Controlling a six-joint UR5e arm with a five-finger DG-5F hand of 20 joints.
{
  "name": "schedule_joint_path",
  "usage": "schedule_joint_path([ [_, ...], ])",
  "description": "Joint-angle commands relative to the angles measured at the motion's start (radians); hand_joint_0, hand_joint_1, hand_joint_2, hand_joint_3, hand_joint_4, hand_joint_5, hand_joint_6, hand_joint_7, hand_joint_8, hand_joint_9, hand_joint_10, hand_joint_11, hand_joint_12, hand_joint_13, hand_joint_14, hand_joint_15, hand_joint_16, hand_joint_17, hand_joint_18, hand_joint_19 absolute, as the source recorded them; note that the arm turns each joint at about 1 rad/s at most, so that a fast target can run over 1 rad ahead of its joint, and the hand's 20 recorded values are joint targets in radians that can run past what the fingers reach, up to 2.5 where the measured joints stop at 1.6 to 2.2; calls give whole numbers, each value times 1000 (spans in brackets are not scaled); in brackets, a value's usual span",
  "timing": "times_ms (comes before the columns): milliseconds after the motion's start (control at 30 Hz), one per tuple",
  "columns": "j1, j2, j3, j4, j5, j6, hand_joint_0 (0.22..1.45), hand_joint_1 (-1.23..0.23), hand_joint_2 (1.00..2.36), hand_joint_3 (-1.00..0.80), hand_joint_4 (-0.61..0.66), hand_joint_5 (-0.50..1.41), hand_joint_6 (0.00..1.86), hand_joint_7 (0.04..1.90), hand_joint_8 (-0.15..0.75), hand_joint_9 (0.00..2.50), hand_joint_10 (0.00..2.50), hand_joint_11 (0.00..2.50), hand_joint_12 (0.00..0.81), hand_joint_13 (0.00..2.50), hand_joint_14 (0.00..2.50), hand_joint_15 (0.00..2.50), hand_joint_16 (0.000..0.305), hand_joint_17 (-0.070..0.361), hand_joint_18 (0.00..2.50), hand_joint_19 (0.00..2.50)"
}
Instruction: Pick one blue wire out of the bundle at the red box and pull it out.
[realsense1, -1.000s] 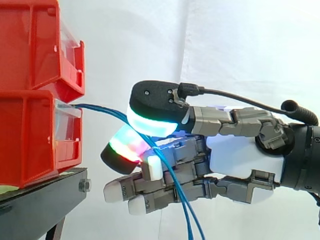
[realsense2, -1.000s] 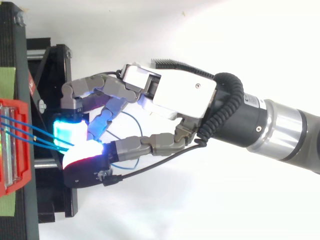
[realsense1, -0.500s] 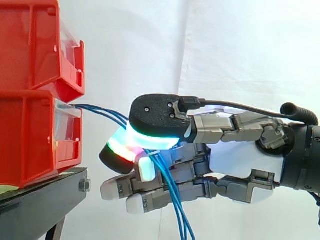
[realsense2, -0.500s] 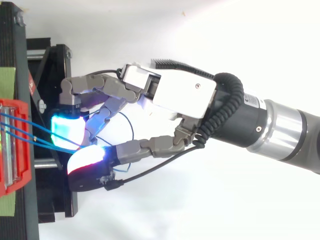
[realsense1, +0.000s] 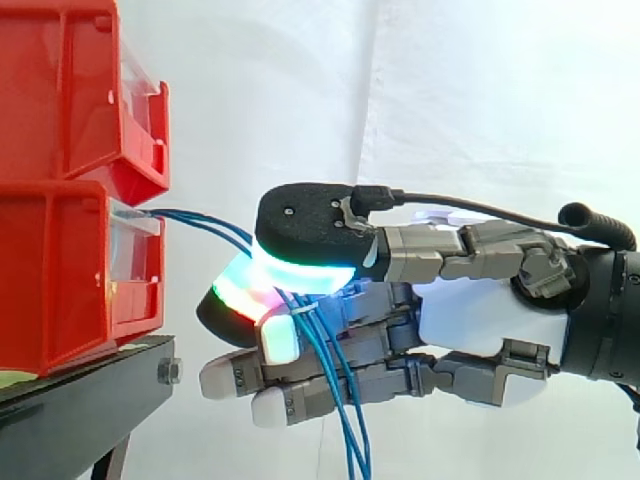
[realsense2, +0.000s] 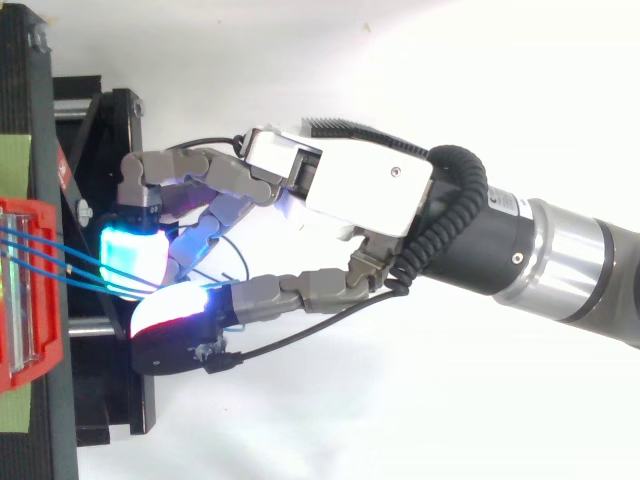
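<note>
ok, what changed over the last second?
The hand stayed in place and its pinch eased slightly on the blue wires, which now hang bunched rather than spread. Box and black stand unmoved; wires still run into the box.

Position of hand (realsense1: 490, 315): unchanged, but with the lower fingertips nearer the black stand (realsense1: 90, 385). Its upper pad (realsense1: 300, 270): lowered over the red-green pad (realsense1: 240, 295) beneath. Run of blue wires (realsense1: 200, 217): a second ago two strands slanting across the fingers, now several bunched between the pads, hanging steeper. Their slack under the palm, seen from above: curled tighter.
</note>
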Motion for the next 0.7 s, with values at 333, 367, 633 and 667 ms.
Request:
schedule_joint_path([
  [333,0,1,0,-1,0,0,601,-815,1027,-91,398,-89,576,1481,223,870,27,695,335,441,14,311,50,113,391,461],
  [367,-1,0,0,0,0,0,603,-820,1028,-92,402,-91,582,1472,221,860,27,699,335,440,14,314,50,113,390,464],
  [633,-3,1,0,0,-2,0,606,-908,1019,-234,399,-105,638,1374,220,844,26,690,334,414,14,284,51,115,379,436],
  [667,-3,1,1,0,-2,2,607,-916,1017,-277,387,-105,640,1370,216,840,27,694,335,405,13,283,51,115,378,441],
])
